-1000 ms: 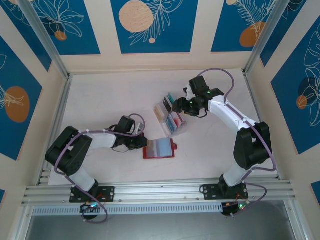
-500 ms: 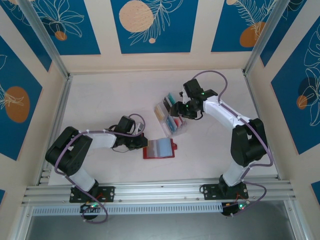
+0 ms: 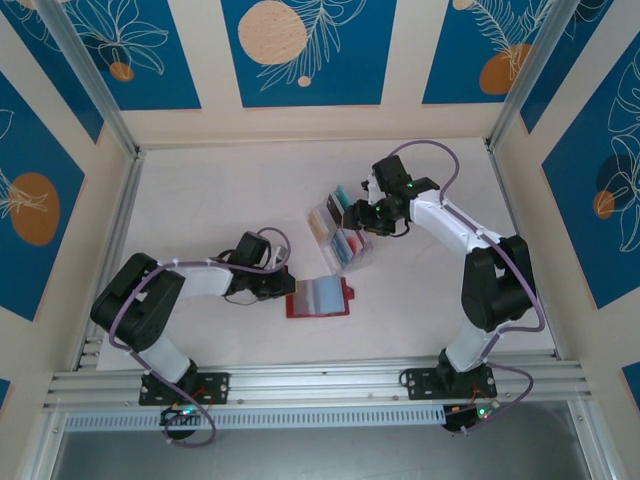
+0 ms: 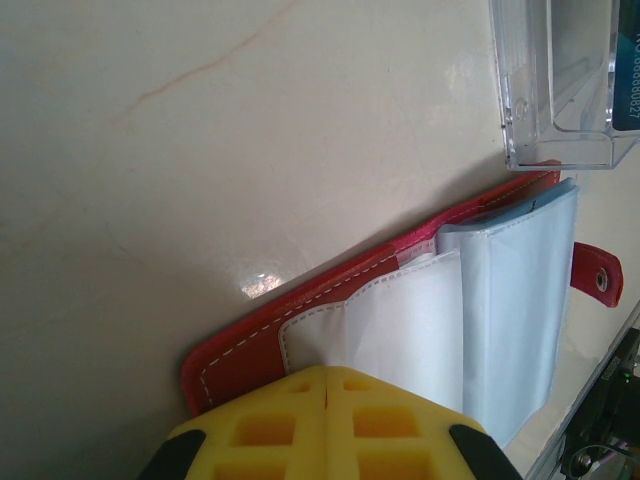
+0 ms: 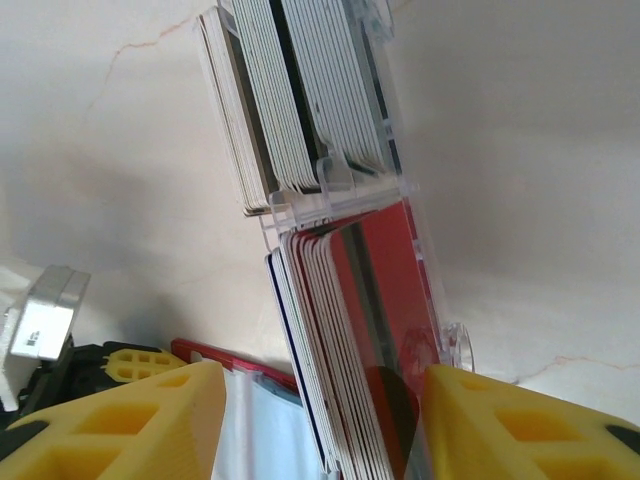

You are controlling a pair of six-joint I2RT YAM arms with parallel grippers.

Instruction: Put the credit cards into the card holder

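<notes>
Picking step: card fetch in hand, none gripped yet; holder already lies open for loading.
Left pincer (image 3: pixel 288 287): nearest; yellow fingers pressed together, no gap between them in the left wrist view, tips on the left edge of the card holder (image 3: pixel 319 297), seemingly pinning it flat.
Card holder: red wallet spread open on the counter (image 3: pixel 200 210), pale inner sleeves up, snap tab on its right side; just near of the clear rack.
Clear rack (image 3: pixel 340 236): beyond the holder; credit cards (image 3: pixel 347 243) stand on edge in two rows.
Right pincer (image 3: pixel 357 214): farthest; fingers apart, straddling the rack's nearer row in the right wrist view, nothing clamped.
Next move, my read: lower, isolate one edge card, close, lift straight out, carry to a sleeve mouth.
Risk: cards packed tight, may grab several.
</notes>
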